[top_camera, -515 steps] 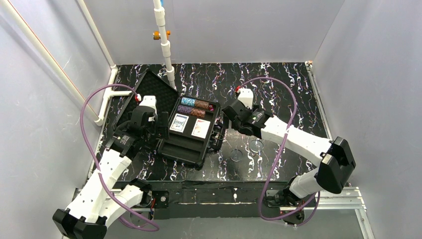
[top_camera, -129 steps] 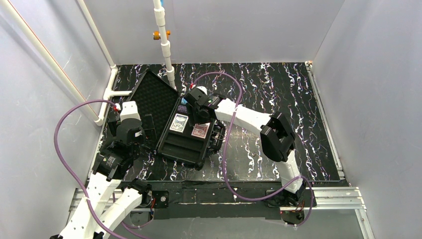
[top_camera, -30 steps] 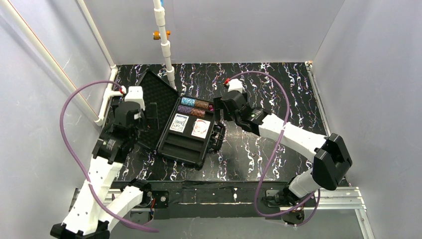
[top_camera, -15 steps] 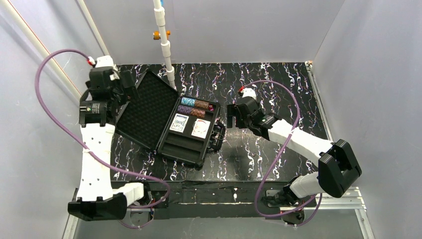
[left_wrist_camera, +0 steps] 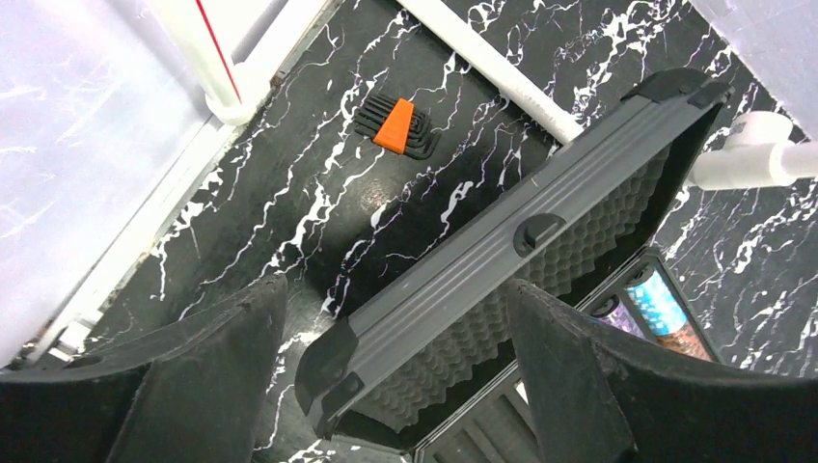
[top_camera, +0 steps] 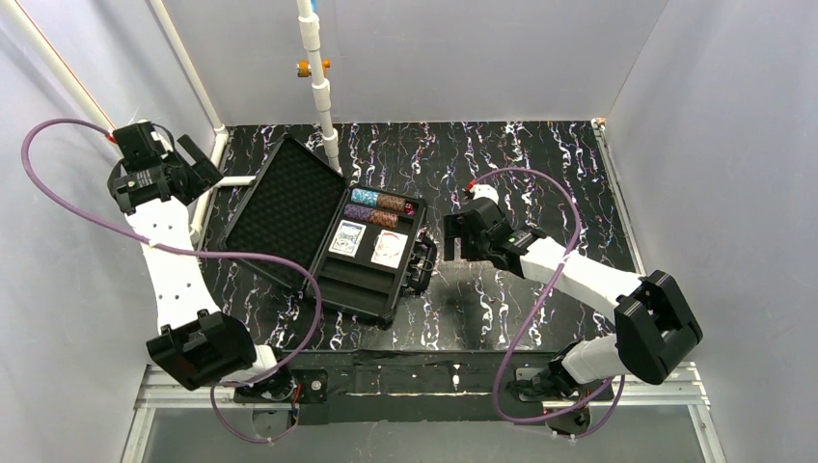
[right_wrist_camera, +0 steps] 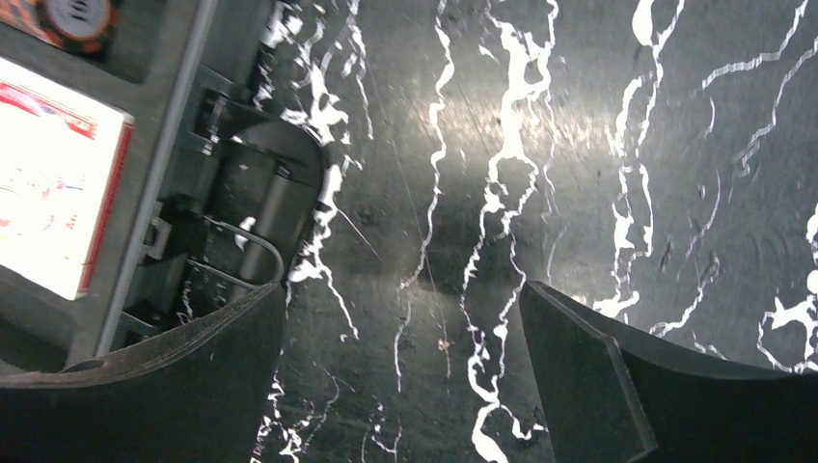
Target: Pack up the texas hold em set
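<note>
The texas hold em set is a black case lying open in the middle of the table, its foam-lined lid (top_camera: 285,207) tilted up on the left and its tray (top_camera: 359,289) on the right. Teal, purple and brown chip stacks (top_camera: 379,208) fill the tray's far end, with two card decks (top_camera: 347,237) just in front of them. My left gripper (top_camera: 198,162) hangs open, high and to the left of the lid, and in the left wrist view the lid's grey edge (left_wrist_camera: 521,236) lies below the left gripper (left_wrist_camera: 395,289). My right gripper (top_camera: 451,239) is open and empty just right of the case handle (right_wrist_camera: 260,222).
An orange-capped hex key set (left_wrist_camera: 395,125) lies on the table left of the lid. A white pipe (top_camera: 318,87) stands at the back behind the case, and a pipe branch (top_camera: 236,179) runs along the left wall. Grey walls close in both sides.
My left arm has swung up and back from beside the lid to the far left corner, its jaws narrowing slightly. My right gripper has drawn back rightwards, off the tray and past the handle.
</note>
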Robot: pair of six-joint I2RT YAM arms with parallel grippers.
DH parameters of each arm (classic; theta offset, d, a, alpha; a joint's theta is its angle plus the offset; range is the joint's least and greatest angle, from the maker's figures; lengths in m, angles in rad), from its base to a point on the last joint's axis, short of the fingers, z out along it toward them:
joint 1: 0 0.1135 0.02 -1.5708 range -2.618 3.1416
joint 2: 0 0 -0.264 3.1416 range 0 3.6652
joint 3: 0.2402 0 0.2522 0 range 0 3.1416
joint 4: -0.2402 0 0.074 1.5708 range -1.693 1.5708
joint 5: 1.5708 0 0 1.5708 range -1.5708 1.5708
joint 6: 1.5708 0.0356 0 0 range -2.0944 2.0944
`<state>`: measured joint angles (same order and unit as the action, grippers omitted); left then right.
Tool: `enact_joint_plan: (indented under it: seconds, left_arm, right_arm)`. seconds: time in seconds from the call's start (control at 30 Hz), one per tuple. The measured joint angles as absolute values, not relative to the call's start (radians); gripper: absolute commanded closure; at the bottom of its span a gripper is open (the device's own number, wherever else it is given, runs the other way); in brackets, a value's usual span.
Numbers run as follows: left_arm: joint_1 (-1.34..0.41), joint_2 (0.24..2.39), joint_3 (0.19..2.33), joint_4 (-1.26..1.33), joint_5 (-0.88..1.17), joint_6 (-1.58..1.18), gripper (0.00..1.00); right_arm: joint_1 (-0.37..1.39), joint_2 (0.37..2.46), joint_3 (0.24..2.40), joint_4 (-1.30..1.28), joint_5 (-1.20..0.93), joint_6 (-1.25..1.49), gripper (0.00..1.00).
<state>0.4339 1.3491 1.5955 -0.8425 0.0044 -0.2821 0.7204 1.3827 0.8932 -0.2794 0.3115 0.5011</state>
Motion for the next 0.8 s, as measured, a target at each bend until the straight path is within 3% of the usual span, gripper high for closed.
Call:
enact_joint_plan:
  seconds: [0.37,0.8]
  left_arm:
    - [0.510,1.461,1.519,-0.790,0.049,-0.318,0.21]
    - [0.514,1.546,1.375,-0.754,0.092,-0.315,0.20]
  right_arm:
    - [0.714,1.382,0.813,-0.311,0.317,0.525,0.37]
    - [0.713,1.481,0.802,-0.212,0.134,0.516,0.44]
